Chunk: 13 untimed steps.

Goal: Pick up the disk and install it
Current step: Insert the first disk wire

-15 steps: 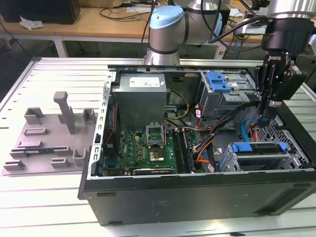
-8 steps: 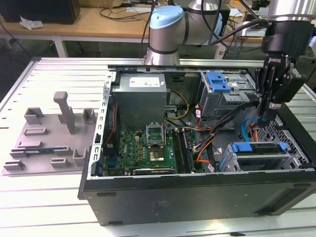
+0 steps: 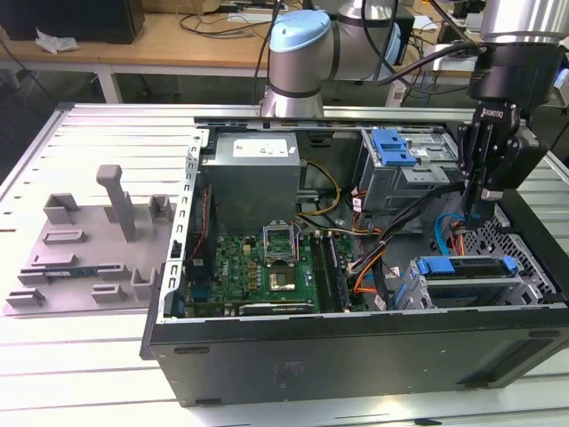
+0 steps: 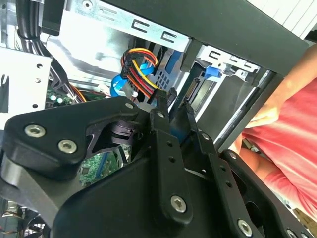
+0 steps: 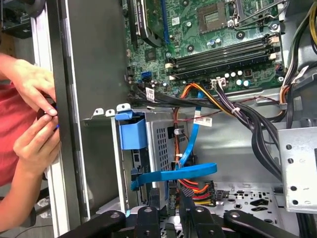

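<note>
The disk (image 3: 467,267), silver in its bright blue carrier, stands on edge in the lower drive cage at the case's front corner, on the exterior view's right. In the first wrist view the carrier's blue tab (image 5: 132,133) sticks out at the cage's end. My gripper (image 3: 477,221) hangs point-down inside the case just above and behind the disk, not touching it. In both wrist views the black fingers (image 4: 166,99) stand a narrow gap apart, open, with nothing held between them; my gripper (image 5: 169,197) hovers over the wire bundle.
A person's hands (image 5: 29,94) work at the case's outer wall beside the cage. A blue flat cable (image 5: 183,172) and red-yellow power wires (image 4: 141,67) lie below the fingers. An upper cage carries a blue bracket (image 3: 391,147). Motherboard (image 3: 267,262) and grey fixture plate (image 3: 89,249) lie leftward.
</note>
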{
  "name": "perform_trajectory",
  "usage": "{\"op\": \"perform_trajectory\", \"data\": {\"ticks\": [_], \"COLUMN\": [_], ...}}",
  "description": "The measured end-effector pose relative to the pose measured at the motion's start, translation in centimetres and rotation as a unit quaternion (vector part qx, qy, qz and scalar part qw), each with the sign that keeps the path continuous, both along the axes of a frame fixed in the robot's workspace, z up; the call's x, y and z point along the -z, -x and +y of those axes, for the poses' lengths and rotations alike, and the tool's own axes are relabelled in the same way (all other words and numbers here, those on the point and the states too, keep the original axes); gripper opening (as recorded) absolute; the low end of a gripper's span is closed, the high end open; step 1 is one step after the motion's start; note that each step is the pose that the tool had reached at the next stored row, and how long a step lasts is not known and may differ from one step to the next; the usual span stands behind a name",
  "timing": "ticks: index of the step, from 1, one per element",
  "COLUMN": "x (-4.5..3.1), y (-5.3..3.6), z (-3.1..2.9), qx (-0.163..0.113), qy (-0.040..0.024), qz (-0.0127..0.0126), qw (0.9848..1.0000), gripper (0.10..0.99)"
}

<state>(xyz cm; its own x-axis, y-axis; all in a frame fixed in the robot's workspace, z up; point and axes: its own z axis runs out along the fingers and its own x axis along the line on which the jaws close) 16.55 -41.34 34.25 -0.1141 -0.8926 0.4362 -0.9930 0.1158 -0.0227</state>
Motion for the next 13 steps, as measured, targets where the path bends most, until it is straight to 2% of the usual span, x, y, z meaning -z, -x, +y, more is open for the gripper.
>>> {"op": "perform_trajectory", "data": {"ticks": [3,10,11,12,13], "x": [0.09,0.18,0.21,0.24,0.26], "y": [0.01,0.01,0.01,0.01,0.01], "z": [-0.02,-0.02,-0.02,-0.02,-0.02], "qx": [-0.001,-0.009,-0.010,-0.012,-0.014], "qy": [-0.0024,-0.0026,-0.0027,-0.0026,-0.0026], "qz": [-0.0003,-0.0003,-0.0002,-0.0002,-0.0003], "qw": [1.0000,1.0000,0.9999,0.9999,0.9999], "gripper": [0.294,0.278,0.208,0.208,0.165]}}
